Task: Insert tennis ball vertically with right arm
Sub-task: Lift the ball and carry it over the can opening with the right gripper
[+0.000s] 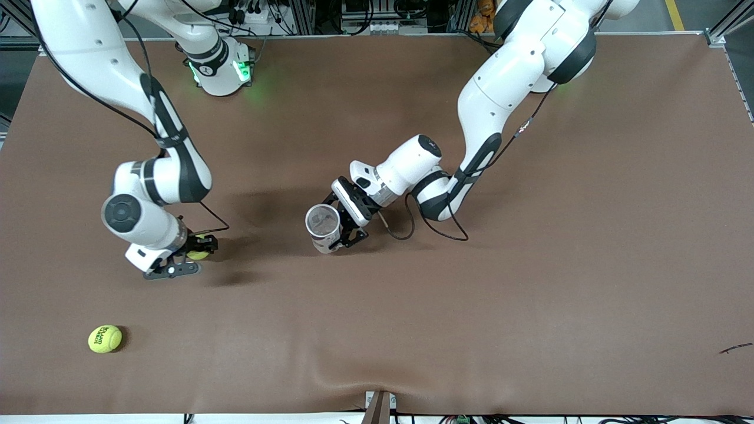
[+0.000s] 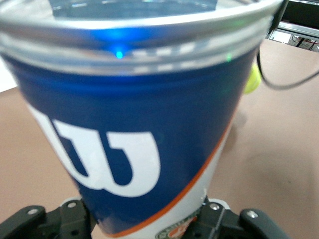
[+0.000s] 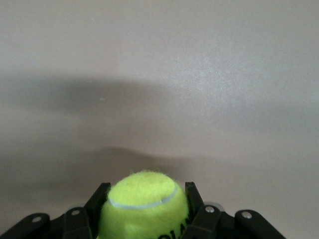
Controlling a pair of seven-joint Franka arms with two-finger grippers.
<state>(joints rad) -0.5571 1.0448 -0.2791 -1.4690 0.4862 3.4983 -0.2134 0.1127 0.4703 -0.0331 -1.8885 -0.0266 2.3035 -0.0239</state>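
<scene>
My right gripper (image 1: 199, 247) is above the table toward the right arm's end, shut on a yellow-green tennis ball (image 1: 197, 252). In the right wrist view the ball (image 3: 144, 204) sits squeezed between the two black fingers (image 3: 193, 196). Above the table's middle is held a blue and white tennis-ball can (image 1: 323, 227), its open mouth up. My left gripper (image 1: 339, 231) is shut on the can's lower part. The can (image 2: 129, 124) fills the left wrist view, with black fingers (image 2: 219, 219) against both sides of its base.
A second tennis ball (image 1: 105, 338) lies loose on the brown table (image 1: 530, 294), nearer the front camera than the right gripper. A black cable (image 1: 439, 229) loops on the table beside the left wrist. A small dark scrap (image 1: 736, 348) lies toward the left arm's end.
</scene>
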